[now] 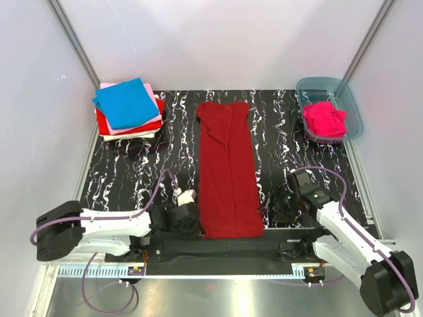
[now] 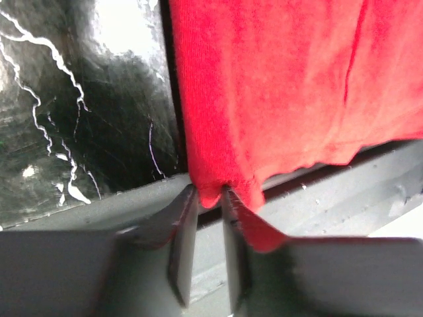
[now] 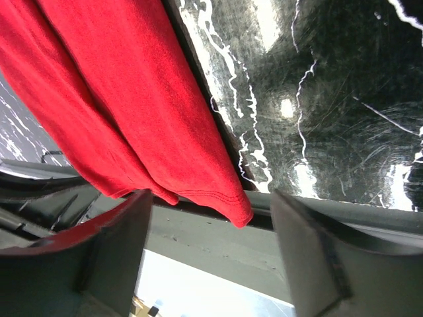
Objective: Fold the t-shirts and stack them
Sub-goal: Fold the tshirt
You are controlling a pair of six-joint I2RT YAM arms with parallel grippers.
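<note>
— Left gripper [image 2: 208, 198]?
— Clamped on the near-left corner of the dark red t-shirt [image 1: 228, 165], a nub of cloth pinched in the jaws.
— Right gripper [image 3: 211, 200]?
— Fingers spread wide, gripping nothing. The shirt's near-right corner lies just off at its 6 o'clock.
— And the shirt itself?
— A long strip down the middle of the table [image 1: 172, 135], from 12 to 6 o'clock.
— The others?
— The folded stack [image 1: 129, 123], with the blue t-shirt [image 1: 125, 102] on top, is at 10 o'clock. The hot pink t-shirt [image 1: 324, 119] is in the tub [image 1: 320, 81] at 2 o'clock

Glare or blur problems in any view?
Top external: evenly lit, sharp. Left wrist: white glare on the glossy black marbled tabletop, left gripper blurred. Right wrist: glare spots on that tabletop, long dark red cloth t-shirt in focus.
</note>
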